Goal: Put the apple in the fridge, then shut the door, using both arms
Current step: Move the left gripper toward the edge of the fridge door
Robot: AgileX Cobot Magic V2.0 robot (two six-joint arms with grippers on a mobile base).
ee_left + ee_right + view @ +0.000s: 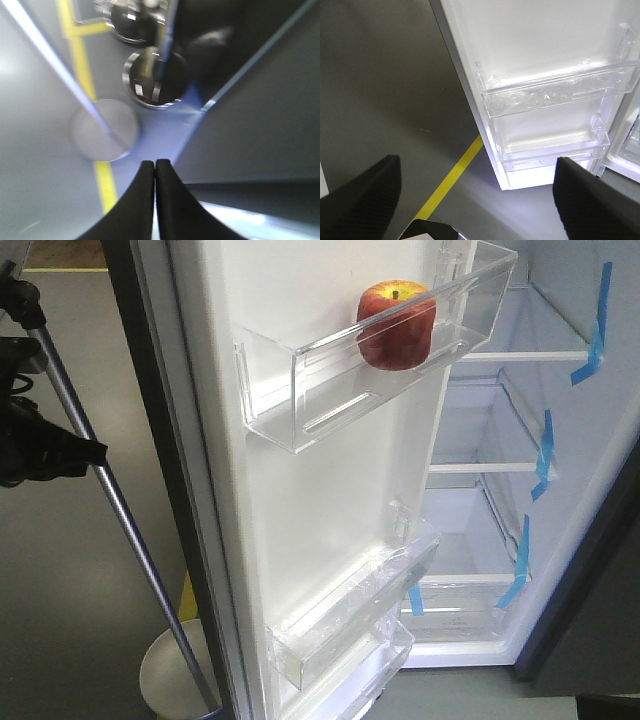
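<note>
The apple (396,325) sits in the top bin (300,390) on the door (330,510). My left gripper (155,164) is closed; my right gripper (475,161) is spread wide.

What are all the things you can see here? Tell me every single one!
apple: one, red and yellow, in the top door bin
bins: at least three, clear, on the door's inside
door: one, white inside, open
fridge: one, white inside, right of the door
tape strips: four, blue, inside the fridge
pole: one, silver, slanted, left of the door
disc: one, pale grey, on the floor under the pole
floor lines: several, yellow, on the grey floor
left gripper: one, black, shut, over the floor
right gripper: one, black, open, facing the lower bins
</note>
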